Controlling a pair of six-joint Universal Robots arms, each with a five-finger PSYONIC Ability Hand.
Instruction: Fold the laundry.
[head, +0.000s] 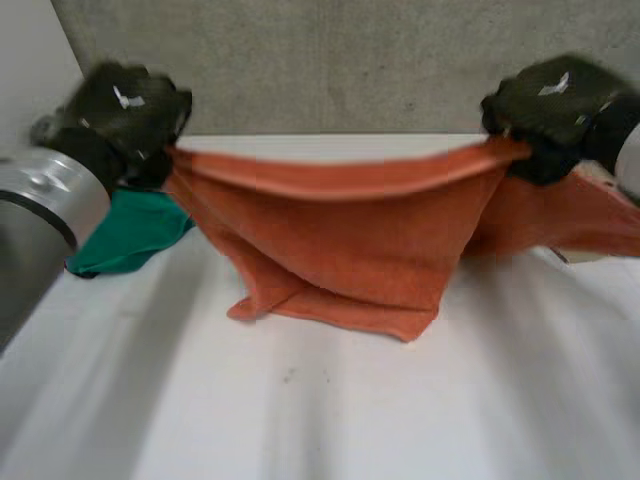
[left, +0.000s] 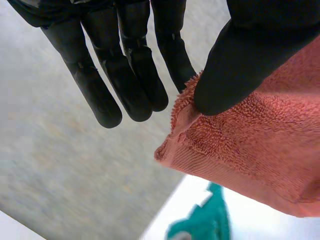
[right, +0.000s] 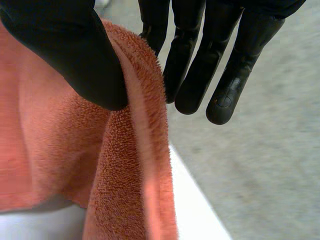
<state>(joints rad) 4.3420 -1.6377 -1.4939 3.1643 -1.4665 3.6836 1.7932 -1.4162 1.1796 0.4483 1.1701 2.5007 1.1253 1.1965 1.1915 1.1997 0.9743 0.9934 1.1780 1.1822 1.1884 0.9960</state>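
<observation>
An orange towel (head: 350, 240) hangs stretched between my two hands above the white table (head: 330, 400), with its lower folds resting on the table. My left hand (head: 130, 110) pinches the towel's left top corner (left: 200, 130) between thumb (left: 235, 70) and a finger, the other fingers straight. My right hand (head: 560, 105) pinches a point along the top edge (right: 140, 85) the same way, thumb (right: 80, 65) pressed on the terry edge. More of the towel trails to the right under my right hand.
A green cloth (head: 130, 235) lies crumpled on the table at the left, below my left hand, also seen as the green cloth (left: 205, 225) under the towel corner. A grey concrete wall (head: 340, 60) stands behind the table's far edge.
</observation>
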